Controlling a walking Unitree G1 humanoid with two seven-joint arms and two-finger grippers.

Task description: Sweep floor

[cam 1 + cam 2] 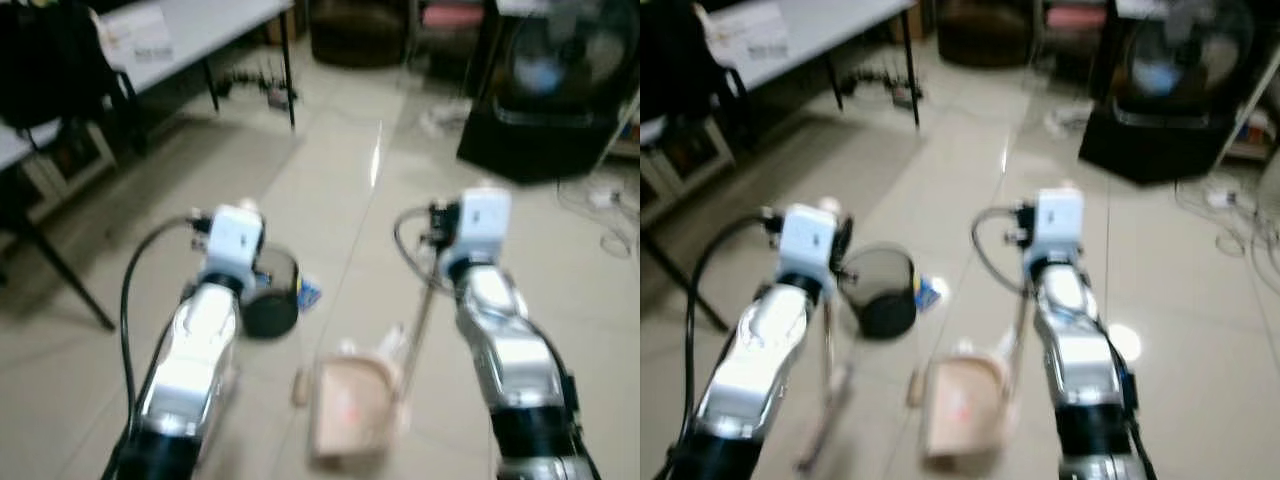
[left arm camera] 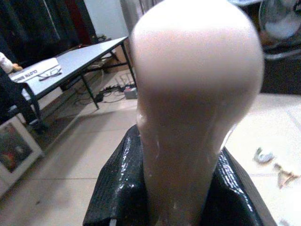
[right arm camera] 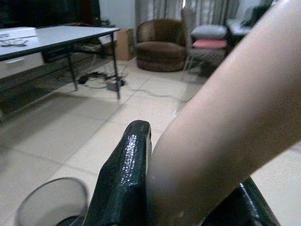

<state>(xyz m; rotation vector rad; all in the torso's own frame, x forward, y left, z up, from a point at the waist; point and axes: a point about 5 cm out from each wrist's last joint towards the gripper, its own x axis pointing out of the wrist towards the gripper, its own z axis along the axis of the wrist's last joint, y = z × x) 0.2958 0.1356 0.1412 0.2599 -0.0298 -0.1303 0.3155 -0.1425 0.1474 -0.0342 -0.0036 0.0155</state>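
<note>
My left gripper (image 2: pixel 181 193) is shut on the rounded top of a beige broom handle (image 2: pixel 197 94). The stick (image 1: pixel 826 385) runs down beside the left arm to the floor. The right gripper (image 3: pixel 188 200) is shut on the long beige handle (image 1: pixel 418 330) of a dustpan. Its pan (image 1: pixel 350 408) rests on the tiles between my two arms. A round black bin (image 1: pixel 272 295) stands on the floor just beyond the left wrist. Beside it lies a blue scrap (image 1: pixel 308 292). Small bits of litter (image 2: pixel 263 154) lie on the tiles.
A grey folding table (image 1: pixel 190 30) with a black bag (image 1: pixel 50 60) stands at the left, cables and a power strip (image 1: pixel 275 95) under it. A fan on a black stand (image 1: pixel 555 70) and loose cables (image 1: pixel 600 200) are at the right. A brown armchair (image 3: pixel 162 44) is far ahead.
</note>
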